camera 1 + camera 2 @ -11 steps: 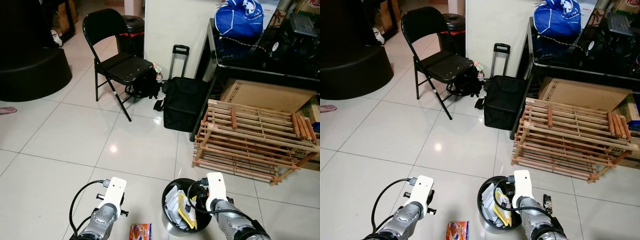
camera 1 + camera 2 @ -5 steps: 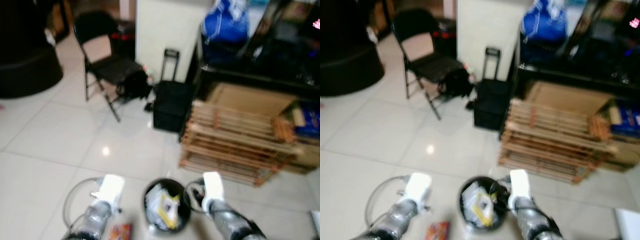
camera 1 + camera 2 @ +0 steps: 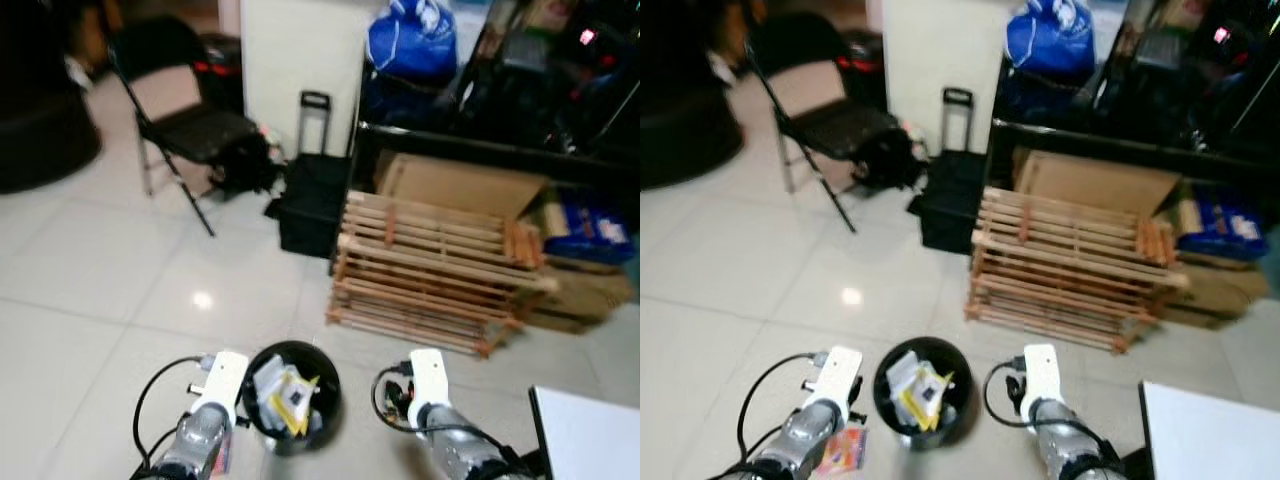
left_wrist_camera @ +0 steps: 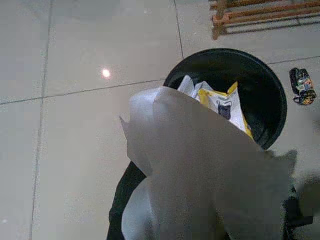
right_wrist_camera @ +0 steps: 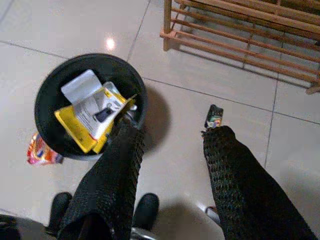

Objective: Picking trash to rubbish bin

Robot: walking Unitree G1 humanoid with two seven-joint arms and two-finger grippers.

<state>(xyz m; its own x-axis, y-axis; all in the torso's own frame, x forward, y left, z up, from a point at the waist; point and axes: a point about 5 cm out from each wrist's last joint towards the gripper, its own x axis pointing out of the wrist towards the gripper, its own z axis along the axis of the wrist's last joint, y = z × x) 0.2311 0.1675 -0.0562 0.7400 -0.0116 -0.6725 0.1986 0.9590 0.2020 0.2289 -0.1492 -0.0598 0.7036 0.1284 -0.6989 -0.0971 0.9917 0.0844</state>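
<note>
While the left gripper [image 4: 200,210] pinches white paper [image 4: 200,165], the bin [image 5: 50,90] stands just ahead.
The right gripper [image 5: 170,150] hangs spread beside a small wrapper [image 5: 215,116].

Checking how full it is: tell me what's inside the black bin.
The black bin holds a yellow packet with a printed card and white paper on top. Whatever lies beneath them, and the bottom, is covered.

White paper [image 4: 200,170] hides the left gripper's fingers; the rubbish bin [image 5: 50,90] covers part of the orange packet [image 5: 41,150]; head views blurred.
</note>
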